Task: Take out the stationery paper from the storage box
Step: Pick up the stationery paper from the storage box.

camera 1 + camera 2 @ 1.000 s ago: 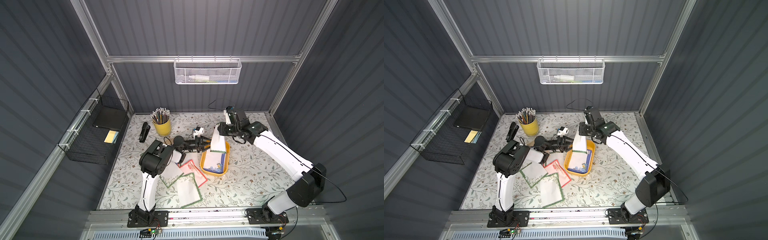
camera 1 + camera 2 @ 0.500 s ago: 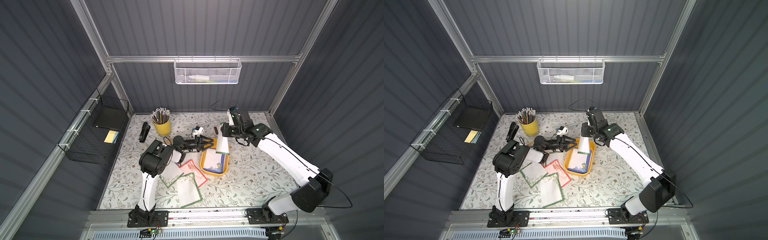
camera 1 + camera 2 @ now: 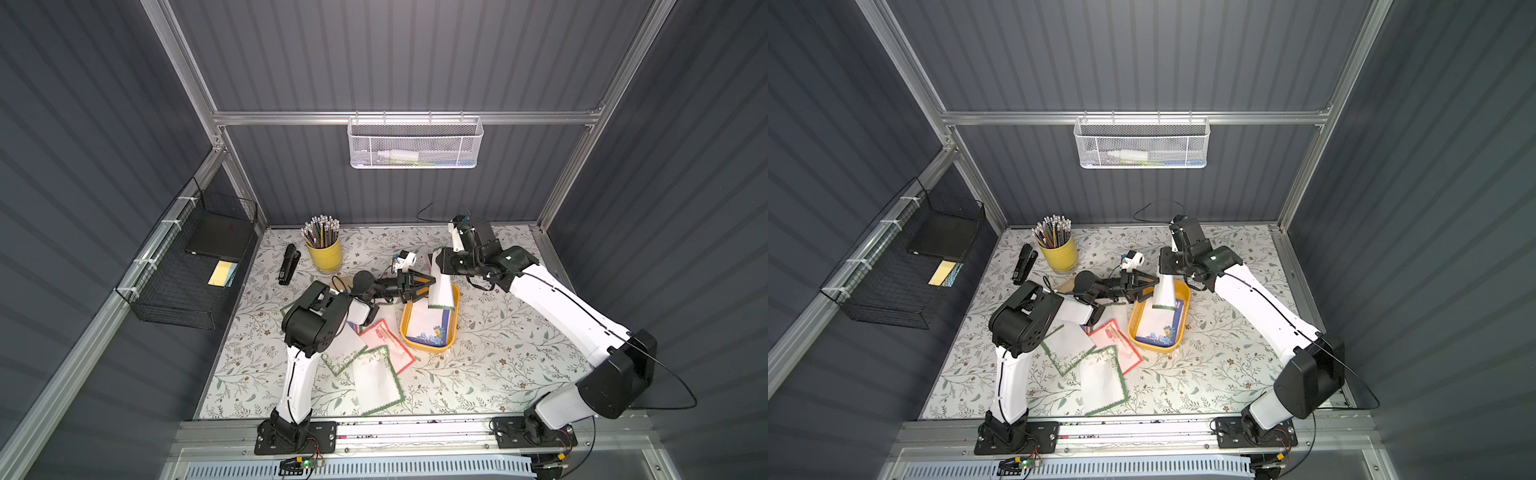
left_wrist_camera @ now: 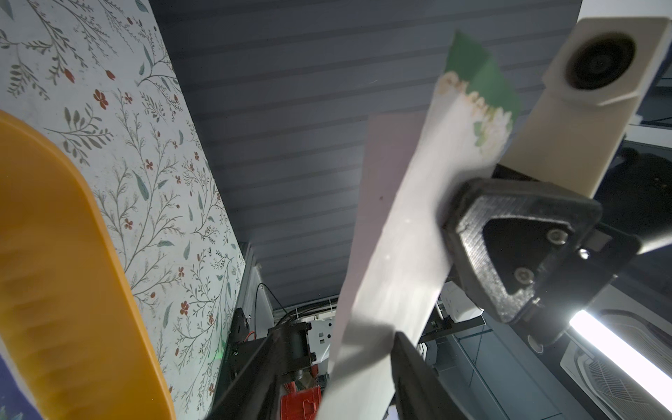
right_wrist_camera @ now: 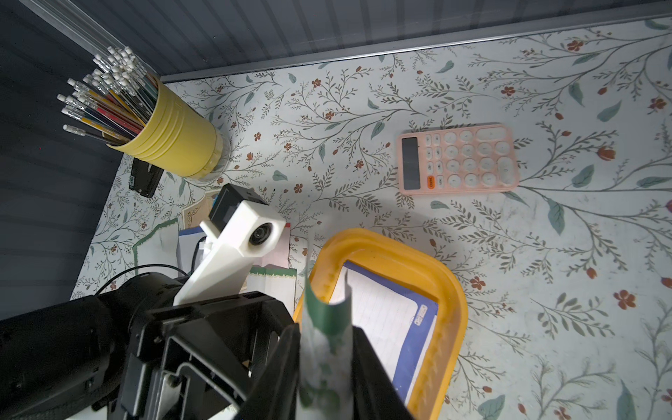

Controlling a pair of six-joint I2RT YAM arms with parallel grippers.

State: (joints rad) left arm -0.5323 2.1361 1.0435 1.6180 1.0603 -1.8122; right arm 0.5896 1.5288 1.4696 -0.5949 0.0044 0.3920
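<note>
Over the storage box (image 3: 430, 348), 1 green-bordered sheet (image 3: 441, 291).

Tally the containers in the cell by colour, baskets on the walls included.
Yellow: 2 (tray, cup)
Black: 1 (wire basket)
White: 1 (mesh basket)
Total: 4
</note>
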